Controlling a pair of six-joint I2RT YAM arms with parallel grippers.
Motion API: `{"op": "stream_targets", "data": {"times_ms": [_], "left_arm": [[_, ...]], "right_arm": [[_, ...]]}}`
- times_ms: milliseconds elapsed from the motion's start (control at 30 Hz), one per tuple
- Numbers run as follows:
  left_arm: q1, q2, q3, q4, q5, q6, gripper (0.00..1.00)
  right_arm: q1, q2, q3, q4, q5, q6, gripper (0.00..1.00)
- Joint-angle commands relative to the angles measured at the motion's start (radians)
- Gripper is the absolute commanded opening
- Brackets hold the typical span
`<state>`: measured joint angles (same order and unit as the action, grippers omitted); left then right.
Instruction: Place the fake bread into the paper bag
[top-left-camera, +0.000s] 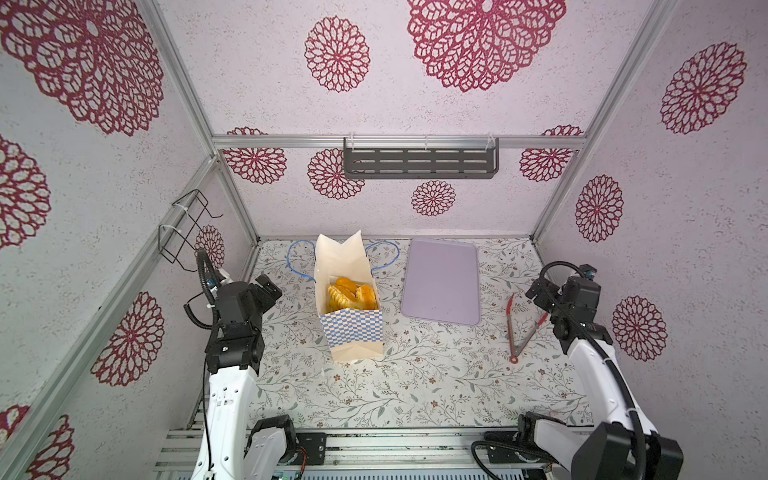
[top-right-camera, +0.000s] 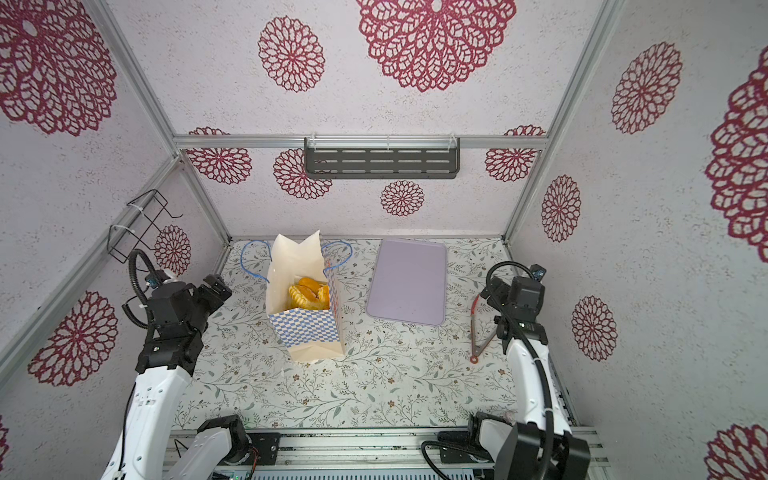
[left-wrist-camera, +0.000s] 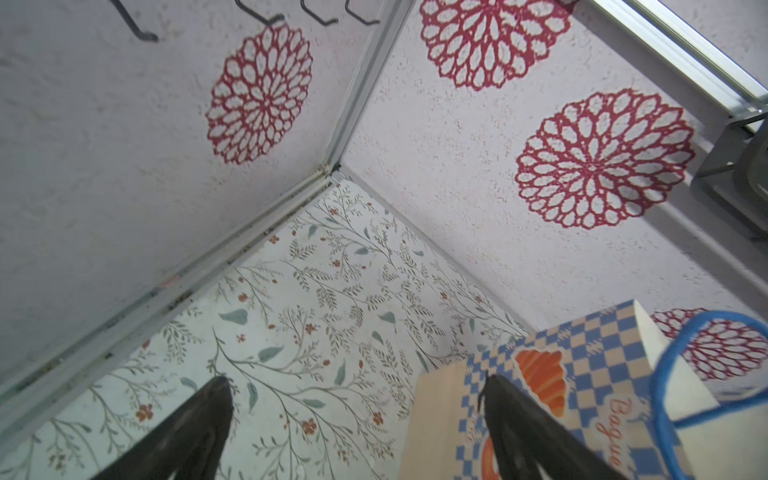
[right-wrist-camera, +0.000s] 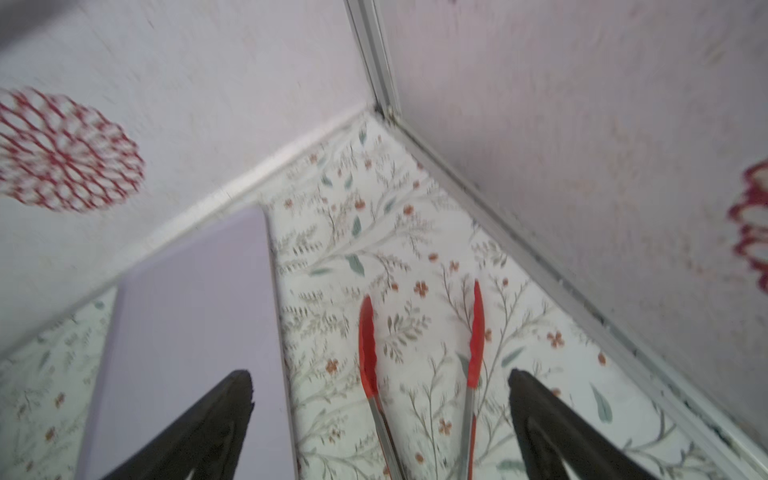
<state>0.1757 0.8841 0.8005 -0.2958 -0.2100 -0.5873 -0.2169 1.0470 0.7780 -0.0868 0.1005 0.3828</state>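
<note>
The paper bag (top-left-camera: 353, 332) (top-right-camera: 309, 332) stands upright left of the table's middle, its mouth open, with a blue-and-white checkered band and blue cord handles. Golden fake bread (top-left-camera: 352, 294) (top-right-camera: 309, 294) lies piled inside it. My left gripper (top-left-camera: 270, 286) (top-right-camera: 218, 286) hovers open just left of the bag, holding nothing. In the left wrist view the left gripper (left-wrist-camera: 357, 382) has the bag's side (left-wrist-camera: 440, 415) in sight beyond one finger. My right gripper (top-left-camera: 536, 291) (top-right-camera: 492, 291) (right-wrist-camera: 379, 374) is open and empty at the right, above the red tongs' tips.
Red-tipped tongs (top-left-camera: 523, 328) (top-right-camera: 482, 328) (right-wrist-camera: 368, 345) lie spread on the floral table near the right wall. A flat lilac tray (top-left-camera: 442, 282) (top-right-camera: 409, 282) (right-wrist-camera: 187, 311) lies right of the bag. On the walls hang a grey shelf (top-left-camera: 419, 162) and a wire rack (top-left-camera: 187, 228).
</note>
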Motion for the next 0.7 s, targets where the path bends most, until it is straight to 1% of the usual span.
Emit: {"op": "stream_targets", "data": {"times_ms": [0, 33, 100, 133, 200, 233, 267, 300, 367, 400, 433, 500, 567, 600, 633, 667], "left_arm": [[0.008, -0.001, -0.107, 0.248, -0.151, 0.173, 0.97], [0.008, 0.003, -0.144, 0.303, -0.189, 0.187, 0.97], [0.008, 0.025, -0.195, 0.363, -0.215, 0.222, 0.97], [0.008, 0.045, -0.219, 0.388, -0.221, 0.224, 0.97], [0.008, 0.093, -0.263, 0.434, -0.243, 0.212, 0.97], [0.007, 0.120, -0.285, 0.463, -0.247, 0.207, 0.97], [0.007, 0.146, -0.307, 0.494, -0.253, 0.207, 0.97], [0.004, 0.168, -0.325, 0.528, -0.262, 0.200, 0.97], [0.002, 0.228, -0.357, 0.602, -0.279, 0.187, 0.97], [0.003, 0.257, -0.364, 0.634, -0.278, 0.188, 0.97], [0.001, 0.295, -0.366, 0.667, -0.276, 0.193, 0.97], [-0.003, 0.365, -0.362, 0.723, -0.275, 0.211, 0.97], [-0.013, 0.429, -0.360, 0.788, -0.296, 0.243, 0.97], [-0.016, 0.448, -0.357, 0.821, -0.303, 0.252, 0.97], [-0.017, 0.457, -0.349, 0.825, -0.287, 0.252, 0.97], [-0.018, 0.469, -0.355, 0.864, -0.272, 0.257, 0.97]], "right_arm": [[0.002, -0.032, -0.058, 0.273, 0.044, -0.008, 0.99], [0.003, -0.027, -0.084, 0.329, 0.061, 0.002, 0.99], [-0.006, -0.014, -0.141, 0.422, 0.062, 0.018, 0.99], [-0.007, -0.010, -0.160, 0.457, 0.044, -0.005, 0.99], [0.003, 0.015, -0.209, 0.540, 0.076, -0.006, 0.99], [0.014, 0.032, -0.224, 0.554, 0.122, -0.018, 0.99], [0.038, 0.051, -0.233, 0.556, 0.195, -0.056, 0.99], [0.064, 0.070, -0.245, 0.569, 0.259, -0.103, 0.99], [0.123, 0.123, -0.289, 0.649, 0.395, -0.238, 0.99], [0.144, 0.147, -0.310, 0.692, 0.420, -0.275, 0.99], [0.154, 0.172, -0.329, 0.720, 0.428, -0.300, 0.99], [0.160, 0.216, -0.365, 0.766, 0.409, -0.293, 0.99], [0.163, 0.249, -0.407, 0.834, 0.358, -0.277, 0.99], [0.167, 0.267, -0.413, 0.850, 0.349, -0.280, 0.99], [0.171, 0.288, -0.421, 0.873, 0.338, -0.282, 0.99], [0.172, 0.315, -0.431, 0.907, 0.319, -0.294, 0.99]]}}
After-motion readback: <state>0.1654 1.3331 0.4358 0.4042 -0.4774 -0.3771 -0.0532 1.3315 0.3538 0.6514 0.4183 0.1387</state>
